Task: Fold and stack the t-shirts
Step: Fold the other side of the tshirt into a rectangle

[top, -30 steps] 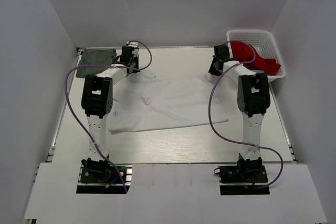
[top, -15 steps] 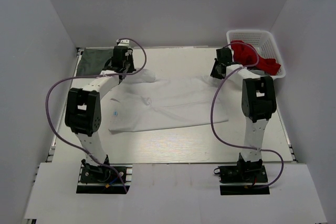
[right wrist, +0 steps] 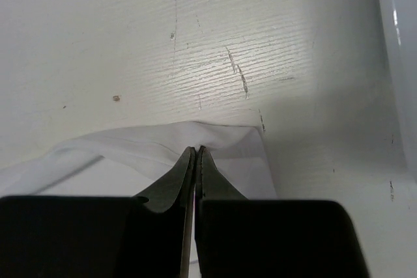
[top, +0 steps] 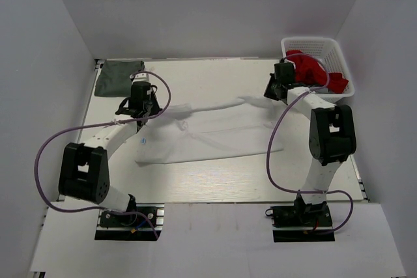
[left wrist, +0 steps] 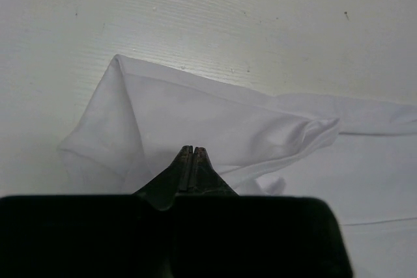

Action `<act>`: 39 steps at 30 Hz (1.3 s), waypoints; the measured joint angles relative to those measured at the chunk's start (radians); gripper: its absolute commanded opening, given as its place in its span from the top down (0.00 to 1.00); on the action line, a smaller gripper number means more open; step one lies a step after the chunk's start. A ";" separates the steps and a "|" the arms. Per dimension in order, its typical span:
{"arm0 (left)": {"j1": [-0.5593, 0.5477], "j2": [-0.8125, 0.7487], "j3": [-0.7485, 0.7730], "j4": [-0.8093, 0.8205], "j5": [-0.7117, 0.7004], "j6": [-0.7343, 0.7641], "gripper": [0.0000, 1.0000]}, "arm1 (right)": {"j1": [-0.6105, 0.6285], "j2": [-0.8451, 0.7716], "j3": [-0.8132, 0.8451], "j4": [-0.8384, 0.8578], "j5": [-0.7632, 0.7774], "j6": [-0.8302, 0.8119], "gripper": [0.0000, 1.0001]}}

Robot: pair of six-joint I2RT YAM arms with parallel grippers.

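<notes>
We see our left gripper (left wrist: 193,152) and right gripper (right wrist: 195,151) each pinching the far edge of the white t-shirt (top: 215,138) on the tabletop (top: 215,183).

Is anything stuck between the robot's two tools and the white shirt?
Nothing visible is in the way. The left tool and the right tool are each shut right on the white shirt. Only bare table shows between it and the folded green shirt.

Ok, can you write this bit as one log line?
left gripper: shut on white shirt | right gripper: shut on white shirt | dark shirt: far left corner
</notes>
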 measured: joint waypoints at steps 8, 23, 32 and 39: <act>0.000 -0.174 -0.095 -0.021 -0.005 -0.068 1.00 | 0.000 -0.103 -0.057 0.006 0.017 0.001 1.00; 0.000 -0.354 -0.271 -0.081 0.061 -0.153 1.00 | -0.001 -0.150 -0.115 0.031 -0.004 -0.003 1.00; 0.000 -0.360 -0.347 -0.220 0.109 -0.215 0.44 | -0.003 -0.201 -0.259 0.021 0.072 0.037 0.50; 0.000 -0.464 -0.378 -0.322 0.148 -0.272 0.00 | -0.022 -0.330 -0.350 -0.051 0.193 0.098 0.17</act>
